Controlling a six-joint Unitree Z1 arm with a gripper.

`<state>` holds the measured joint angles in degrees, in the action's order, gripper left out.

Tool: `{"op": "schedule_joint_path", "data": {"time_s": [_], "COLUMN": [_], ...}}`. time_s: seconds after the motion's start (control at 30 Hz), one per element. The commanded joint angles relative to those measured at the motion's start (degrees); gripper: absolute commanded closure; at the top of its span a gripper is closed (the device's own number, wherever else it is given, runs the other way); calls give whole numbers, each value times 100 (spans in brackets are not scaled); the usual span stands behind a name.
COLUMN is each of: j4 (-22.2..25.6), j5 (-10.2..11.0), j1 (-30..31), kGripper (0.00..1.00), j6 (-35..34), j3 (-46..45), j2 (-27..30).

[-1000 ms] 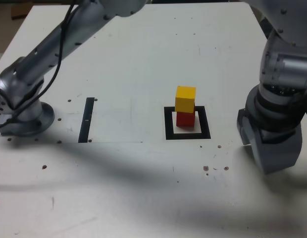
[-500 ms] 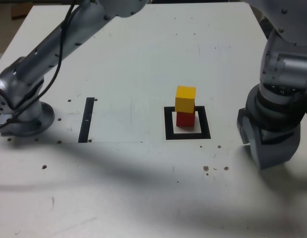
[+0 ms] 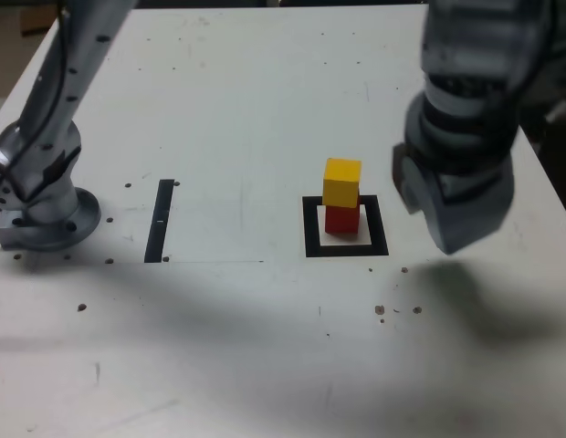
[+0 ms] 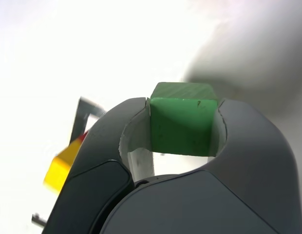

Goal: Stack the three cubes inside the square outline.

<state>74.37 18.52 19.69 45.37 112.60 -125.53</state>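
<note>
White table [image 3: 265, 91] lies under me, with little dark specks on it. From the exterior view's left comes a thin black strip [image 3: 160, 220], then the square outline [image 3: 310, 228]. Inside it the yellow cube [image 3: 342, 182] sits on the red cube [image 3: 341, 218]. Right of them my jaws [image 3: 447, 205] hang above the table, blurry, maybe moving. They are squeezed on the green cube [image 4: 182, 117].

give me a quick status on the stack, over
Gripper shut on green cube, raised off the table to the exterior view's right of the stack. Yellow cube sits on red cube inside square outline. Nothing in the way.
</note>
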Motion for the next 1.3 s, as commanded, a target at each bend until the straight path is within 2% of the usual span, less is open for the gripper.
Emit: {"op": "schedule_joint_path", "data": {"time_s": [0.0,0.3,0.47,0.7,0.97,1.27], "j4": [38,390,629,658,624,506], "j5": [3,-40,-308,-704,-920,-1033], "j1": [-18,-113,-289,-529,-816,-1129], "kGripper": [62,62,62,62,62,62], "j6": [-156,-1145,-1788,-2734,-3618,-3933], "j3": [-97,-460,-644,-958,-1319,-1543], "j2": [205,925,1140,1381,1510,1458]}}
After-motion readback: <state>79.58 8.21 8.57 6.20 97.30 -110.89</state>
